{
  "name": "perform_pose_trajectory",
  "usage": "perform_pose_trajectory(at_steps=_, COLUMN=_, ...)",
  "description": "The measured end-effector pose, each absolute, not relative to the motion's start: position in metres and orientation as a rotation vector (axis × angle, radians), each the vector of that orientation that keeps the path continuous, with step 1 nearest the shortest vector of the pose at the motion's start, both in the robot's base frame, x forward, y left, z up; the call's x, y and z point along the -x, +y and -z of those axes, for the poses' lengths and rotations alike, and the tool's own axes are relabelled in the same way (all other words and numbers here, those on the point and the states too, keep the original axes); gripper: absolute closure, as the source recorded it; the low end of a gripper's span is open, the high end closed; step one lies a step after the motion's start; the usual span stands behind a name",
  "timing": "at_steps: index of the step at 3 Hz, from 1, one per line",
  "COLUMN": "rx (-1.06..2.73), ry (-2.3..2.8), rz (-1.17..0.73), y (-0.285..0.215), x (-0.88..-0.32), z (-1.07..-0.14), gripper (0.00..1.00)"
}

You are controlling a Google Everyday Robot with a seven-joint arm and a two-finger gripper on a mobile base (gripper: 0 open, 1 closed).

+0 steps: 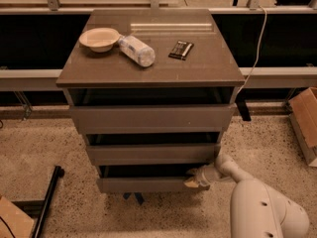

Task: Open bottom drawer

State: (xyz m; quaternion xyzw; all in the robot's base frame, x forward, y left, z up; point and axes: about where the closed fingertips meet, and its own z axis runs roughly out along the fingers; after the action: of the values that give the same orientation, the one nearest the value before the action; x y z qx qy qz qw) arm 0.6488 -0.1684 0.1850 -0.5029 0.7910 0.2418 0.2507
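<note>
On a speckled floor [44, 143], a cabinet's [198, 68] bottom drawer [143, 185] stands ajar. The claw [194, 178] meets the drawer front's right end. Whether it grips cannot be told.

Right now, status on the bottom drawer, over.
Pincer low, at right end of bottom drawer front panel. Dark gap showing above that panel. Black pole on floor off to the left, apart from the drawer.

Reaches in low from the right, claw [194, 179] at the right end of the bottom drawer [143, 184], dark inside showing above its front. On worktop [203, 69]: bowl [100, 38], plastic bottle [136, 50], dark packet [181, 49].
</note>
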Motion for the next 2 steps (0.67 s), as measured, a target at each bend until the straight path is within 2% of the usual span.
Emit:
perform_pose_trajectory(at_steps=1, rx=1.369, ry=2.153, rz=-0.658, y=-0.1684, x=-0.6488, z=-0.1850, gripper=0.50)
perform_pose_trajectory(at_steps=2, rx=1.369, ry=2.153, rz=-0.658, y=-0.1684, x=-0.6486, z=-0.1849, gripper=0.27)
